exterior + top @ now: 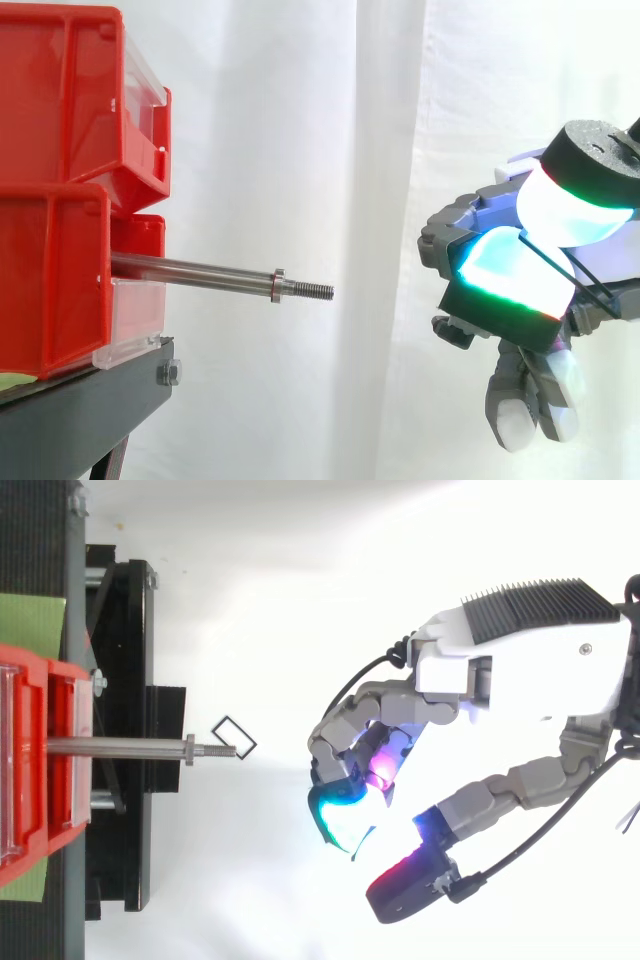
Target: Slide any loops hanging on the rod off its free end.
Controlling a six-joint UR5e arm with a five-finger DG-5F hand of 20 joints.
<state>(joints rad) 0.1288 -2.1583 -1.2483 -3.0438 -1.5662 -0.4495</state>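
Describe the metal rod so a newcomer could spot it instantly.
Start at the stacked red bins on the black stand. From the lower bin's front a steel rod juts out toward the hand. It is the one slim silver bar, with a collar and threaded tip.

Lab: white curtain (300, 150), red bins (60, 110), black stand (90, 400).

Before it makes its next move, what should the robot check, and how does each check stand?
1. Loops on the rod: none hanging there, ok.
2. The free end unblocked: ok.
3. Clearance between the hand and the rod: ok, they are well apart.
4. Anything carried in the hand: cannot tell.
5. Whether the small black square outline beside the free end in the top view is a loop: cannot tell.
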